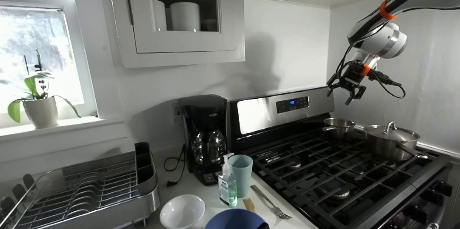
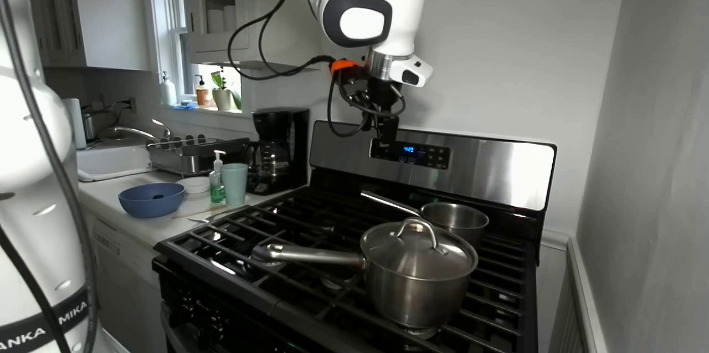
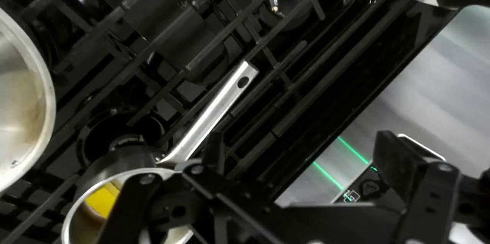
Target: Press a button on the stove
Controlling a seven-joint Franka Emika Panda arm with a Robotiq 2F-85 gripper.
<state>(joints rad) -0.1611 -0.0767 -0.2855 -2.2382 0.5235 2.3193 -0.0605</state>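
Observation:
The stainless-steel stove [image 1: 339, 205] has black grates and a steel back panel; it also shows in an exterior view [image 2: 498, 175]. The dark control panel with blue digits and small buttons shows in both exterior views [image 1: 293, 105] [image 2: 429, 155]. My gripper [image 1: 338, 99] hangs above the rear of the stove, near the back panel. In an exterior view my gripper [image 2: 382, 134] overlaps the control panel's left end; contact cannot be told. In the wrist view my gripper [image 3: 302, 146] is open and empty, and its right finger covers part of the control panel [image 3: 354, 194].
A lidded pot [image 2: 415, 281] and a smaller open saucepan [image 2: 455, 219] stand on the grates below the arm. The saucepan's handle [image 3: 214, 110] points along the back panel. A black coffee maker [image 1: 206, 135] and a teal cup [image 1: 240, 175] stand beside the stove.

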